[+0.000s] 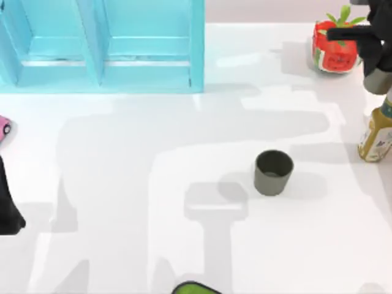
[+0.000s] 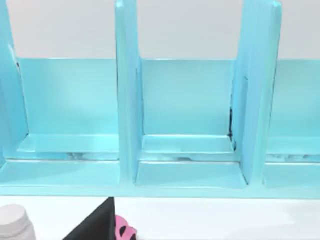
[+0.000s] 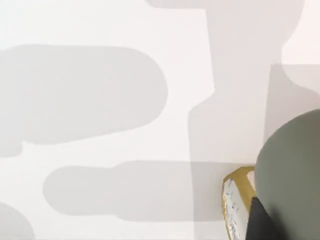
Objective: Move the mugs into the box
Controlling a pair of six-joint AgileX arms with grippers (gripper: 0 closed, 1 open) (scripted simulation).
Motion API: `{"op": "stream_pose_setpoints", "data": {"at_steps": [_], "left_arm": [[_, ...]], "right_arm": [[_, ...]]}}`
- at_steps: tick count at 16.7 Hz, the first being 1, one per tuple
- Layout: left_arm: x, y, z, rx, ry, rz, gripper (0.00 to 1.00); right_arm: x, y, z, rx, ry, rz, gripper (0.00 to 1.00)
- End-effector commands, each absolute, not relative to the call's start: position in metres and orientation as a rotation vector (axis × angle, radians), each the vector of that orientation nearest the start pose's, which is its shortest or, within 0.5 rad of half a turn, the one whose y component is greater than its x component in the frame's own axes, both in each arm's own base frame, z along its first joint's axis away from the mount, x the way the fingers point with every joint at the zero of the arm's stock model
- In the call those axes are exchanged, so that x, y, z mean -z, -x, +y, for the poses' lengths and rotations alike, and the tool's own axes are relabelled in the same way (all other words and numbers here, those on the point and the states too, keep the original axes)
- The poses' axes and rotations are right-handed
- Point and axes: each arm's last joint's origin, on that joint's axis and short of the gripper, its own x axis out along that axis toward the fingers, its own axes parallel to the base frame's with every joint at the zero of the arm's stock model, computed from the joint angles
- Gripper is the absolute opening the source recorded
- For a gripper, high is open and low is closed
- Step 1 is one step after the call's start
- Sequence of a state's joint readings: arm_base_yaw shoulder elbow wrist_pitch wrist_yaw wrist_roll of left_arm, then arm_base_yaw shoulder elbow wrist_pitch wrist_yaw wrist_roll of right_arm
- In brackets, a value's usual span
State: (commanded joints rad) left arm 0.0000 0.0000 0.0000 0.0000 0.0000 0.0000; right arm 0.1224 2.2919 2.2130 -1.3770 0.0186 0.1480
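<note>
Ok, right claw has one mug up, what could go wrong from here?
The right claw carries the held mug close over the bottle, with the pot nearby; a low swing could topple either. The box has upright dividers, so the mug may catch one. The left arm sits parked at the table's left edge.

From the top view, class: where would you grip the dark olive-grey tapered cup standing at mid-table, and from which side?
Grip the dark olive-grey tapered cup by its rim, coming from above: it stands upright, mouth open, with bare table around it.
</note>
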Motion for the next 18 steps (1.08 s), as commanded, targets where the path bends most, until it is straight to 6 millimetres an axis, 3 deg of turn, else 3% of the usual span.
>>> {"op": "stream_pose_setpoints", "data": {"at_steps": [2,5,8,11,15,18], "left_arm": [[-0.16,-0.106,-0.001,0.0,0.0,0.0,1.0],[-0.16,-0.106,-0.001,0.0,0.0,0.0,1.0],[-0.16,-0.106,-0.001,0.0,0.0,0.0,1.0],[-0.16,-0.106,-0.001,0.0,0.0,0.0,1.0],[-0.16,-0.106,-0.001,0.0,0.0,0.0,1.0],[-0.16,-0.106,-0.001,0.0,0.0,0.0,1.0]], "right_arm": [[-0.249,-0.455,0.043,0.029,-0.03,1.421,0.0],[-0.267,-0.438,-0.009,0.082,-0.07,1.395,0.0],[-0.284,-0.399,-0.062,0.117,-0.1,1.398,0.0],[-0.295,-0.344,-0.1,0.109,-0.107,1.421,0.0],[-0.29,-0.27,-0.119,0.045,-0.08,1.502,0.0],[-0.283,-0.232,-0.121,-0.008,-0.051,1.566,0.0]]}}
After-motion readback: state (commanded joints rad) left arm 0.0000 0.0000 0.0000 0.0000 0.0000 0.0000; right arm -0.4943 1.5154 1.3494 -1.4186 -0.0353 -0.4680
